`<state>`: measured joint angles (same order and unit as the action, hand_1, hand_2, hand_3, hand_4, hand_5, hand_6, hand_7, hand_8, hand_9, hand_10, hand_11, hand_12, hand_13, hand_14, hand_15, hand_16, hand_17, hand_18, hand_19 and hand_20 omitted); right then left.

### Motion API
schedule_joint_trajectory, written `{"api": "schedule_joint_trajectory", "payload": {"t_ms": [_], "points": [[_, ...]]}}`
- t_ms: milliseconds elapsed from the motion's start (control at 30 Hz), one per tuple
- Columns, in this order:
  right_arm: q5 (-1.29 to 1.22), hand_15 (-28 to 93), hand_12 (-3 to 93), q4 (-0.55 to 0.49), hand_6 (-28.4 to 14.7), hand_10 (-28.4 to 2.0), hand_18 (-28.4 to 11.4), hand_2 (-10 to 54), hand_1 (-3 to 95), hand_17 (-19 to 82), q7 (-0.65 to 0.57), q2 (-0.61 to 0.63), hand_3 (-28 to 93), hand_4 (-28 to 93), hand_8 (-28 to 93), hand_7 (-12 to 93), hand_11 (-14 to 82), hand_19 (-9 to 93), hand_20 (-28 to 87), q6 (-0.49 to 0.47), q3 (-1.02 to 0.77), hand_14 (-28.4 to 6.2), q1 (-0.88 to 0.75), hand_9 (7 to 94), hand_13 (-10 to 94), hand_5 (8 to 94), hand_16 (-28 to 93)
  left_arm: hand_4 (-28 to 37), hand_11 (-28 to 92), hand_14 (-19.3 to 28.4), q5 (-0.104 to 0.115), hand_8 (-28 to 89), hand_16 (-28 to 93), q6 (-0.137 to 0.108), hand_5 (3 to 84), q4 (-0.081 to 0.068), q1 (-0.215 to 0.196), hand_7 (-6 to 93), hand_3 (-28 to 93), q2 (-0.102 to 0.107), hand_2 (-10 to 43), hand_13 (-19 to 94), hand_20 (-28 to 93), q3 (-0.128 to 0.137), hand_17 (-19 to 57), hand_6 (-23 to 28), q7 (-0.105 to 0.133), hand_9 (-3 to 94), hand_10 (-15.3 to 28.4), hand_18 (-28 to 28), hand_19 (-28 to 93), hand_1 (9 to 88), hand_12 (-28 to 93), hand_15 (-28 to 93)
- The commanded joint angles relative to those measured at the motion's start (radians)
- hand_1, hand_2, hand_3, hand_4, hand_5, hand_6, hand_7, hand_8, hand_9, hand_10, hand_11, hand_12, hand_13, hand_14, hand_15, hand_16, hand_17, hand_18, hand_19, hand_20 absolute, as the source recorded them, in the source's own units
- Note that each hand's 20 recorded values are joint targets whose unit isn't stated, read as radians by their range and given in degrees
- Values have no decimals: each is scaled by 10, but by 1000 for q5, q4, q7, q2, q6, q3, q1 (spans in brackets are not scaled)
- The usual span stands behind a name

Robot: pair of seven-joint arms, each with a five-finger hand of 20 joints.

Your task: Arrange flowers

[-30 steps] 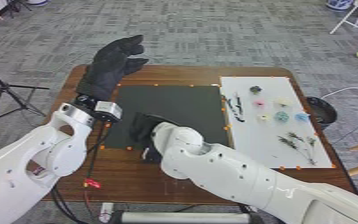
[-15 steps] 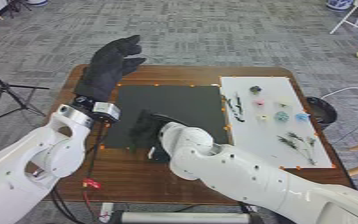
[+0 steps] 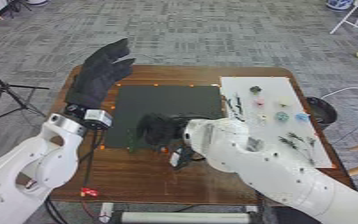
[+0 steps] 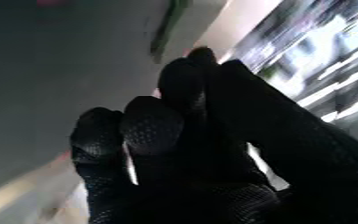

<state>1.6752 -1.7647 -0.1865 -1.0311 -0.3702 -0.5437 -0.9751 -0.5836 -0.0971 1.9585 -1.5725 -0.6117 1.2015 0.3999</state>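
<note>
Six flower heads (image 3: pixel 282 117) are showing.
Three leafy sprigs (image 3: pixel 287 143), one white sheet (image 3: pixel 278 85), one black mat (image 3: pixel 167 100) and one table (image 3: pixel 158 180) are showing too.

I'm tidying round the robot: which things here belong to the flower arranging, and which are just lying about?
For the job:
small blue flower head
leafy sprigs
green stem
probably the black mat and white board

Just about:
tripod
black bin, probably

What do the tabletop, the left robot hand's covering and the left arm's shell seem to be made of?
Tabletop: brown wood or wood-look laminate, going by its faint streaks. Left robot hand: matte black fabric, soft-looking, without shine. Left arm: smooth white shell with soft highlights, plastic or painted metal.
</note>
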Motion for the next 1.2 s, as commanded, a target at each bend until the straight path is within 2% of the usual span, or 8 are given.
{"api": "schedule_joint_trajectory", "payload": {"t_ms": [33, 167, 233, 400, 567, 900, 1200], "points": [[-189, 794, 652, -6, -12, -123, -227, 44, 374, 315, 82, 77, 932, -126, -116, 236, 472, 924, 501, -161, -30, -124, -13, 645, 636, 500, 434, -230, 200, 152, -2, -91, 29, -8, 255, 12, -21, 173, 655, -7, -76, 150, 102, 15, -74, 36, 1, 167, 113, 177, 387, 300, 181, 230], [-191, 795, 640, 10, -11, -124, -230, 53, 366, 315, 62, 59, 932, -107, -111, 226, 475, 925, 502, -200, -21, -130, -16, 645, 639, 504, 427, -230, 175, 151, -1, -74, 41, -6, 260, 13, -21, 147, 641, -6, -75, 152, 96, 13, -69, 42, 1, 169, 115, 176, 388, 306, 196, 211], [-188, 805, 635, 26, -15, -127, -234, 59, 357, 324, 50, 45, 932, -93, -105, 198, 481, 929, 513, -228, -22, -131, -18, 658, 653, 507, 413, -227, 168, 151, 2, -71, 43, -6, 260, 11, -12, 144, 639, -5, -75, 152, 95, 4, -68, 42, 4, 170, 115, 176, 387, 306, 199, 207], [-179, 852, 598, 66, -28, -128, -243, 65, 347, 382, 41, 19, 927, -66, -85, 141, 519, 932, 606, -278, -6, -126, -10, 715, 713, 490, 340, -221, 143, 153, 4, -63, 45, -4, 262, 7, -2, 126, 619, -4, -70, 151, 90, -6, -63, 44, 5, 169, 119, 175, 380, 311, 211, 182], [-182, 862, 564, 79, -36, -132, -246, 69, 346, 404, 31, 10, 920, -50, -76, 115, 541, 932, 633, -275, 15, -125, -11, 721, 734, 483, 315, -204, 98, 157, 4, -42, 55, -1, 264, 5, 0, 92, 587, -8, -61, 146, 83, -10, -61, 50, 1, 170, 123, 175, 372, 316, 237, 148], [-162, 860, 476, 117, -53, -141, -247, 118, 312, 465, 46, -53, 922, -17, -68, 74, 588, 932, 675, -291, 37, -112, 19, 779, 789, 453, 302, -181, 39, 173, 3, -17, 74, 3, 273, 4, 3, 51, 556, -12, -55, 138, 73, -10, -64, 58, 1, 175, 133, 180, 355, 323, 273, 90], [-150, 859, 460, 174, -59, -142, -247, 124, 312, 475, 40, -79, 916, -7, -61, 58, 592, 932, 681, -254, 70, -109, 56, 789, 796, 445, 305, -162, -10, 183, 6, -3, 87, 2, 275, -3, 20, 27, 523, -13, -48, 133, 68, -26, -59, 60, 2, 178, 138, 180, 322, 332, 303, 37]]}}
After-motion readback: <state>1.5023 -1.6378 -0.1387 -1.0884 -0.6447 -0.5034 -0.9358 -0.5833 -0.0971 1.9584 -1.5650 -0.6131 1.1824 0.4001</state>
